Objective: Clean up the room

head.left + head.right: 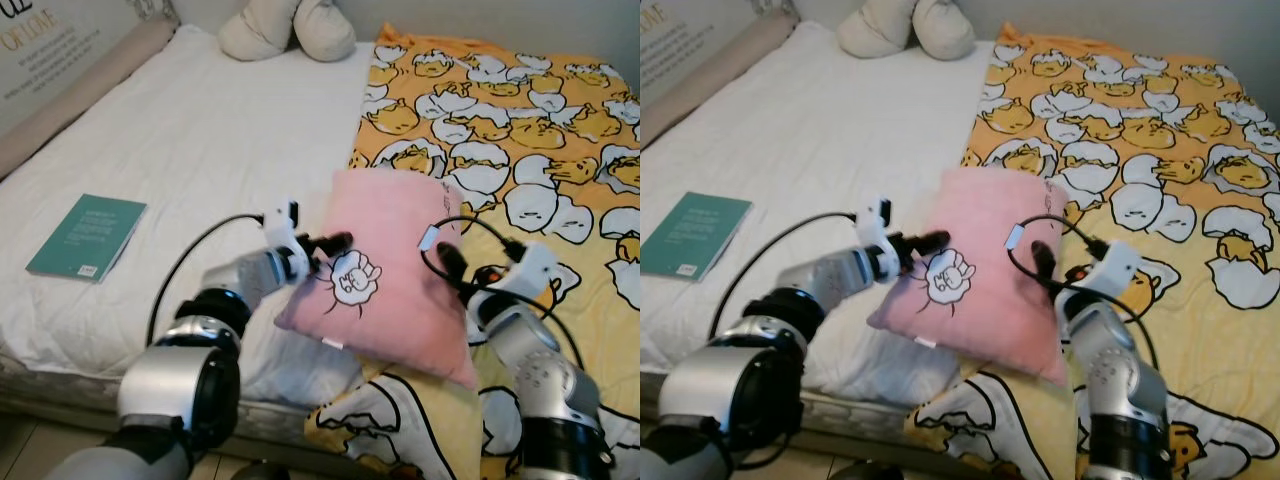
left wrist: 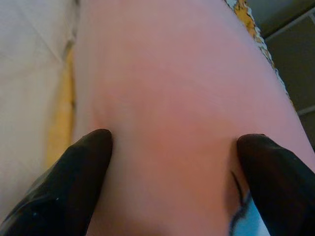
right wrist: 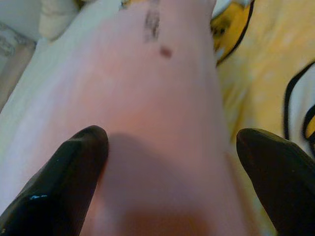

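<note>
Both grippers press against a soft pink square pillow [image 1: 385,275] printed with a small cartoon drawing; the left gripper [image 1: 335,243] meets its left edge just beside that drawing, black fingers [image 2: 74,182] spread apart with the pink fabric bulging between them; the right gripper [image 1: 450,262] meets the pillow's right edge, fingers [image 3: 64,182] likewise spread and the cloth filling the gap, neither pair closed on anything. Beneath both grippers lies a bed covered in a white quilted sheet [image 1: 200,150]; under the right gripper and running away beyond it spreads an orange blanket patterned with cartoon eggs [image 1: 540,130], on which the pillow partly rests; far ahead of the grippers, at the bed's head, sits a cream stuffed cushion [image 1: 288,28]; well out to the left of the left gripper lies a thin teal book [image 1: 87,236], flat on the sheet.
</note>
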Motion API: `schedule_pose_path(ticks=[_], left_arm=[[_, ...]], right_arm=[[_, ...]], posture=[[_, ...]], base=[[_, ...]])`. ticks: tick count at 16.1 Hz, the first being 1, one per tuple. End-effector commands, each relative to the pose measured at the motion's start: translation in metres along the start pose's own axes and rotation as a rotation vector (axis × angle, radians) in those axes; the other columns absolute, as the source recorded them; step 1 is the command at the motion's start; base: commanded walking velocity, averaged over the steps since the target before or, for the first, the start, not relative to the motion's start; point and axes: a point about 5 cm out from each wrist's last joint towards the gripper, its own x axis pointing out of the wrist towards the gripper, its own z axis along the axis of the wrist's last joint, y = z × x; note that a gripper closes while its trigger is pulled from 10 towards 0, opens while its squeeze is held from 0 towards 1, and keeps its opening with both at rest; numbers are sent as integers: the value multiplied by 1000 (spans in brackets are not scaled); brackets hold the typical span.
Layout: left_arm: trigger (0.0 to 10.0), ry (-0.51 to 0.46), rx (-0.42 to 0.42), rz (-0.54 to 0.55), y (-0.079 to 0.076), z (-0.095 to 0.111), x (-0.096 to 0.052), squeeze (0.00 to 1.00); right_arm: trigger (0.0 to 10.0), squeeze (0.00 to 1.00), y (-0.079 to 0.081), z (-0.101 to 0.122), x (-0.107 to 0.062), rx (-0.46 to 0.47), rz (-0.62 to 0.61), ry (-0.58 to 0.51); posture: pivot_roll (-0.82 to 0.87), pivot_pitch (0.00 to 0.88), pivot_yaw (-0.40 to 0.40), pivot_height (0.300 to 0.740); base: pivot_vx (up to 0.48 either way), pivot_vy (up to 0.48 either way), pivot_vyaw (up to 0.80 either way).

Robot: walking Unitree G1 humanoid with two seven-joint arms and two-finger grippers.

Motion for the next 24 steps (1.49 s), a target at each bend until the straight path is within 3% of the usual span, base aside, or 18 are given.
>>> schedule_pose_path(ticks=[1, 2, 3, 4, 5, 6, 12, 17, 19, 21, 24], left_arm=[[10000, 26, 8, 11, 1, -6, 1, 0], [10000, 43, 18, 19, 2, -11, 2, 0], [10000, 67, 51, 30, 2, -18, 3, 0], [10000, 75, 76, 36, 2, -21, 4, 0], [10000, 88, 147, 55, 2, -26, 6, 0], [0, 89, 156, 43, -1, -29, 8, 0], [0, 48, 175, 76, 5, -33, 6, 0], [0, 21, 329, 116, 9, -33, 5, 0], [0, -35, 322, 88, 5, -24, 6, 0], [0, -31, 345, 65, 3, -25, 6, 0], [0, -49, 307, 72, 4, -23, 6, 0]], right_arm=[[10000, 0, 4, -4, 3, 9, 10, 12], [10000, 0, 7, -7, 6, 15, 17, 23], [8941, 0, 10, -13, 10, 24, 28, 43], [6118, 0, 12, -15, 12, 32, 29, 52], [0, 0, 13, -20, 16, 52, 29, 70], [0, 0, 13, -23, 18, 46, 33, 77], [0, 0, 14, -29, 21, 37, 34, 76], [0, 0, 14, -33, 22, -6, 37, 66], [0, 0, 16, -34, 23, -42, 49, 62], [0, 0, 18, -34, 26, -43, 51, 62], [0, 0, 21, -36, 28, -52, 59, 64]], posture=[[-112, 11, 17, 740], [-113, 6, 18, 740], [-108, 3, 17, 740], [-108, 3, 17, 740], [-100, 1, 15, 740], [-99, 0, 16, 740], [-95, 6, 24, 740], [-82, 6, 22, 740], [-78, 5, 21, 740], [-72, 5, 18, 740], [-65, 2, 13, 740]], base=[[0, 0, 0], [0, 0, 0], [0, 0, 0], [0, 0, 0], [0, 0, 0], [0, 0, 0], [0, 0, 0], [0, 0, 0], [0, 0, 0], [0, 0, 0], [0, 0, 0]])
